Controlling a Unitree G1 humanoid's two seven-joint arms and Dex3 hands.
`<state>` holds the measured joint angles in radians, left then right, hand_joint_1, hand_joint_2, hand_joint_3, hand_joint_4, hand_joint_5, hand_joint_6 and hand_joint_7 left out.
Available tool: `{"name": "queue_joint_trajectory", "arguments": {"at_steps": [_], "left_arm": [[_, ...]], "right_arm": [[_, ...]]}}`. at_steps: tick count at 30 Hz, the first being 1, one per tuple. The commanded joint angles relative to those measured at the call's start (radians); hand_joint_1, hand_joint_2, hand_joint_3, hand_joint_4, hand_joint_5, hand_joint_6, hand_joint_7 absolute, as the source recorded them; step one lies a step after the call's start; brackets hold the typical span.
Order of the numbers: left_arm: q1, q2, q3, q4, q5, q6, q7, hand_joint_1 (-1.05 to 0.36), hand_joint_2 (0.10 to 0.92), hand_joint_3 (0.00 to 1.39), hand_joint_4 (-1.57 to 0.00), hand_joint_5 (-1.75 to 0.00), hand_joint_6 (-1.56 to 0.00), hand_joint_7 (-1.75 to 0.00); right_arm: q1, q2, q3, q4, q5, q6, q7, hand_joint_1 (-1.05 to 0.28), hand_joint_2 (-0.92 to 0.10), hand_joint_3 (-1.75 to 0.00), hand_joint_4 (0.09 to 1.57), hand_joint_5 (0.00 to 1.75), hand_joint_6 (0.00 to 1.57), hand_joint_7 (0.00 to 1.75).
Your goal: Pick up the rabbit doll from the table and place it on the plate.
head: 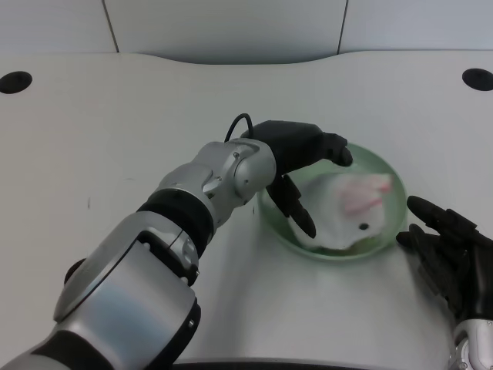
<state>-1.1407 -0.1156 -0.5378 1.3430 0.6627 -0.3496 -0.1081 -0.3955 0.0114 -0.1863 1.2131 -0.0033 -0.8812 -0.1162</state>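
Observation:
The rabbit doll (350, 212), white with pink ears, lies inside the pale green plate (393, 181) right of the table's centre. My left hand (300, 158) hovers over the plate's left part. Its fingers (339, 150) reach over the doll's upper side with a gap below them, and another finger (296, 206) hangs down across the doll's left edge. The fingers are spread and do not close on the doll. The doll's left part is hidden behind the hand.
My right hand (447, 247) lies idle just right of the plate's rim. Two dark round holes (15, 81) (477, 79) sit in the table's far corners. The table's curved back edge runs along the top.

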Motion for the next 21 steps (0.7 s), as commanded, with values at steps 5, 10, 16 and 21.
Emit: {"name": "queue_joint_trajectory", "arguments": {"at_steps": [5,10,16,21], "left_arm": [[-0.028,0.017,-0.032,0.000,0.029,0.006,0.033,-0.99,0.857,0.01,0.00,0.00,0.00,0.00],[-0.034,0.044,-0.018,-0.004,0.012,0.000,0.036,-1.02,0.873,0.02,0.00,0.00,0.00,0.00],[-0.039,0.116,0.036,-0.019,-0.033,-0.037,0.046,-1.03,0.886,0.01,0.00,0.00,0.00,0.00],[-0.016,0.195,0.127,-0.037,-0.119,-0.095,0.009,-1.04,0.907,0.02,0.00,0.00,0.00,0.00]], "right_arm": [[0.002,-0.008,-0.016,0.005,0.021,0.006,0.017,-0.33,-0.92,-0.26,0.72,0.83,0.92,0.01],[-0.003,-0.018,-0.008,0.008,0.005,0.013,0.002,-0.34,-0.92,-0.26,0.72,0.84,0.91,0.01],[-0.017,-0.020,-0.018,0.010,0.019,0.034,0.007,-0.33,-0.92,-0.26,0.71,0.84,0.92,0.01],[-0.022,-0.026,-0.018,0.018,0.007,0.020,-0.010,-0.32,-0.92,-0.26,0.70,0.85,0.90,0.00]]}}
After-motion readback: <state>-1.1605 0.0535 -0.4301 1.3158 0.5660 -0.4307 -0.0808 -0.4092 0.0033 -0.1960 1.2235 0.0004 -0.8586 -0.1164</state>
